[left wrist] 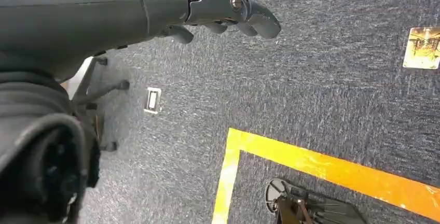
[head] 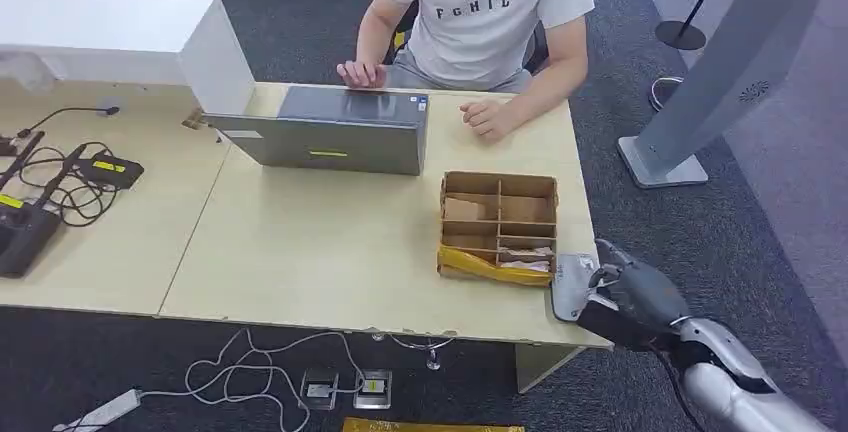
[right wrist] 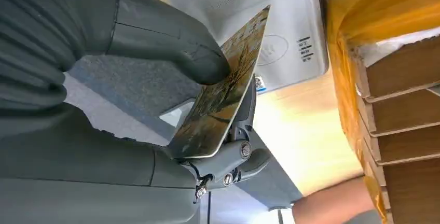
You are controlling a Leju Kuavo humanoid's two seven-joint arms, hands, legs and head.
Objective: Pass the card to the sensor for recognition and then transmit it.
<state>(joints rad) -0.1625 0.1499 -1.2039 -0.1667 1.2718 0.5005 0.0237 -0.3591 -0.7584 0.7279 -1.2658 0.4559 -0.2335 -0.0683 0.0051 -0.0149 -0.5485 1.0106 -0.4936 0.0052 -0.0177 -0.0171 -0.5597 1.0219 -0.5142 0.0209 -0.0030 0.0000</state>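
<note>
My right hand [head: 638, 295] hovers at the table's front right corner, just over the pale grey card sensor [head: 572, 283]. In the right wrist view the thumb and fingers pinch a card [right wrist: 224, 92] printed with a yellow-brown picture. The card's far edge points at the sensor [right wrist: 270, 32], close above it; whether they touch I cannot tell. My left hand [left wrist: 228, 14] hangs over the dark carpet with its fingers loosely curled and nothing in them.
A cardboard divider box [head: 498, 226] with yellow tape stands beside the sensor. A grey laptop [head: 335, 130] sits in front of a seated person [head: 480, 22] whose hands rest on the table. Cables and a dark device [head: 25, 222] lie far left. A kiosk base [head: 660, 162] stands right.
</note>
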